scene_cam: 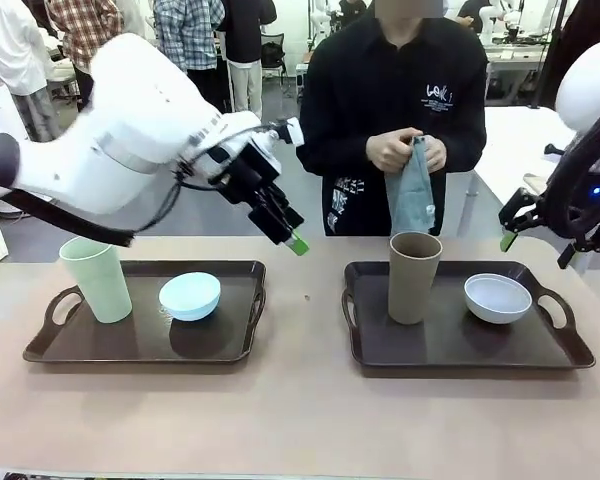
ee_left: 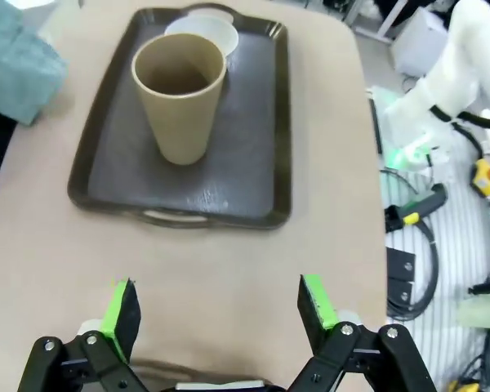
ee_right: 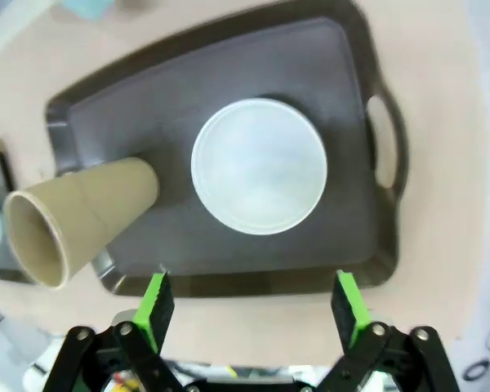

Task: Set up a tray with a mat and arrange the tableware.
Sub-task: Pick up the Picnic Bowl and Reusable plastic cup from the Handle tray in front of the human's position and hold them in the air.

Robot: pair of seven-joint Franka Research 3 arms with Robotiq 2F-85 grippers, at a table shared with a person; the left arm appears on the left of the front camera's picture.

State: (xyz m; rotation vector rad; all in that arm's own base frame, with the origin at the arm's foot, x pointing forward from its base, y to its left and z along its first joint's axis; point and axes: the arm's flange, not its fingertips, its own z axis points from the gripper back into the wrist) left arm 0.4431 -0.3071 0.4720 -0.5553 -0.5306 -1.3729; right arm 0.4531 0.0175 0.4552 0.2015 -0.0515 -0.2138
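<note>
1. Left gripper (ee_left: 219, 306) hangs wide open and empty over the table between the trays; right gripper (ee_right: 251, 300) is the same, above the white bowl (ee_right: 259, 166).
2. Tan cup (scene_cam: 413, 277) stands beside the bowl on the tray (scene_cam: 460, 345).
3. Person's hands (scene_cam: 408, 150) hold the mat (scene_cam: 413, 195); it is probably best pinched at one edge.

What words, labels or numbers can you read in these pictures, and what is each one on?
Nothing reads for certain.
The chest print on the person's black top: white letters, too blurred to read.
The hem print on that top: too small to read.
No text on the left tray, right tray, green tumbler, tan tumbler, blue bowl or white bowl.
</note>
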